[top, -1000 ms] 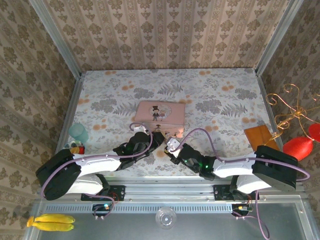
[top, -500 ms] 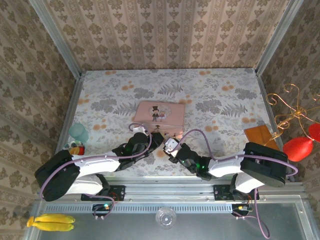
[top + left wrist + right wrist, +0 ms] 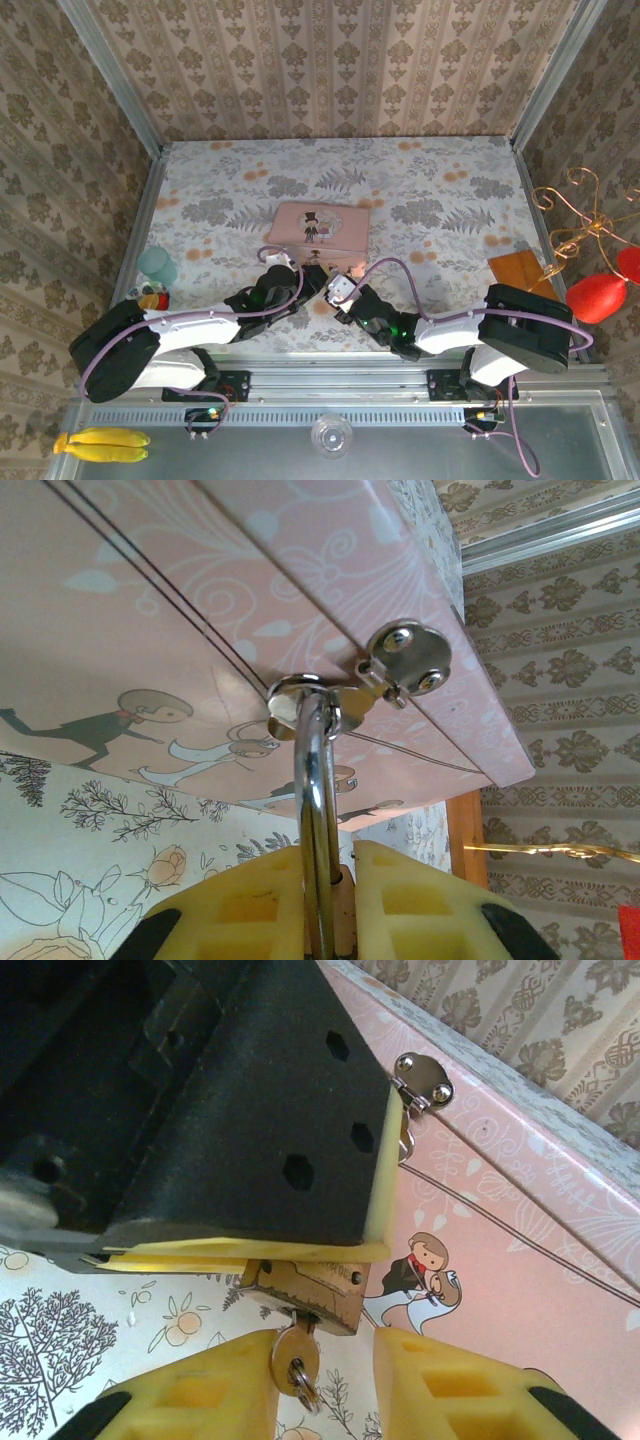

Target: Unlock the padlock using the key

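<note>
Floral-print counter (image 3: pixel 450 215), wallpaper on three sides: both my arms meet at the front of a pink tin box (image 3: pixel 320 225). My left jaws are clenched on the small brass padlock (image 3: pixel 305 1290), whose shackle (image 3: pixel 315 810) hangs from the box's hasp (image 3: pixel 405 655). My right jaws stand parted around the key (image 3: pixel 293 1353), seated in the padlock's underside.

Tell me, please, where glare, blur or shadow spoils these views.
Left wrist: glare on the hasp and shackle, yellow fingers slightly soft. Right wrist: padlock and key sharp, upper left in deep shadow. Top external: evenly lit, padlock too small to make out.
</note>
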